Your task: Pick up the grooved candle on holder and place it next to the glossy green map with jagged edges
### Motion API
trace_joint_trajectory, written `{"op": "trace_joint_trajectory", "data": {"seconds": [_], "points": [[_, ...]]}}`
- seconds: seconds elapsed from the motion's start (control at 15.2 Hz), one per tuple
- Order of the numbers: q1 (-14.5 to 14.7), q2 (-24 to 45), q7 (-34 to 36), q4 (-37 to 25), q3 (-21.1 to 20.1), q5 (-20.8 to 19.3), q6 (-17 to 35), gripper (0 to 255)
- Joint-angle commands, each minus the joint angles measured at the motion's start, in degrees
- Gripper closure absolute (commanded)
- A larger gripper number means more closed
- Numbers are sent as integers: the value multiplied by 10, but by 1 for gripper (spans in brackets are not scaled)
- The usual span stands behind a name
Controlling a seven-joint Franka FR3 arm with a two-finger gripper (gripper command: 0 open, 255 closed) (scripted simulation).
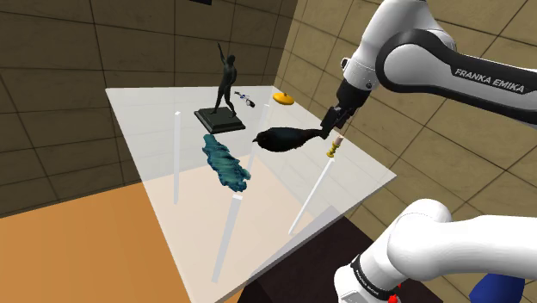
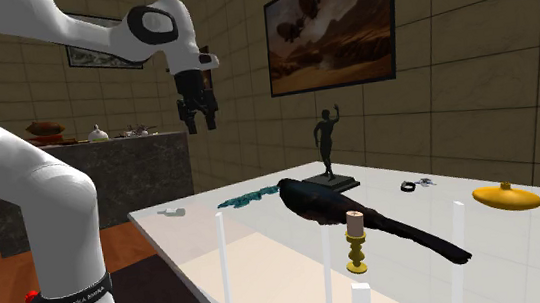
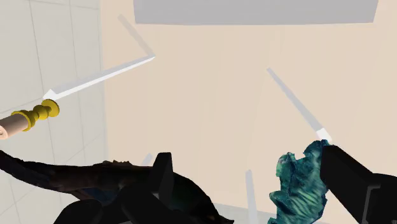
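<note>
Shoulder view: a pale candle (image 1: 334, 148) sits in a gold holder on the glass table (image 1: 267, 194), at 3 o'clock of a black bird (image 1: 284, 138). The gripper (image 1: 330, 126) hangs at 12 o'clock of the candle. The green map (image 1: 228, 162) lies at 8 o'clock of the bird, well apart from the candle.

Second exterior view: the candle (image 2: 355, 240) stands upright in its holder, in front of the bird (image 2: 364, 218). The map (image 2: 247, 198) lies at 9 o'clock of the bird's body. The gripper (image 2: 201, 124) hovers high, at 11 o'clock of the map.

Wrist view: the fingers (image 3: 350, 184) stand apart, clasping nothing. One partly covers the map (image 3: 299, 191); the bird (image 3: 95, 184) lies by the other, with the candle (image 3: 28, 118) beyond.
</note>
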State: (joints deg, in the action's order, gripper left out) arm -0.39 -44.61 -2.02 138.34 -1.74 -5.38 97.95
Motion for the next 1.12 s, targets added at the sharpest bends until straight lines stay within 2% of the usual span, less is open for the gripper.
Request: {"op": "trace_joint_trajectory", "data": {"seconds": [0.0, 0.53, 1.06], "points": [[0, 0, 0, 0, 0, 0, 0, 0], [-35, 15, -109, 56, 109, -56, 100, 0], [-60, 92, -222, 60, 225, -91, 211, 0]]}}
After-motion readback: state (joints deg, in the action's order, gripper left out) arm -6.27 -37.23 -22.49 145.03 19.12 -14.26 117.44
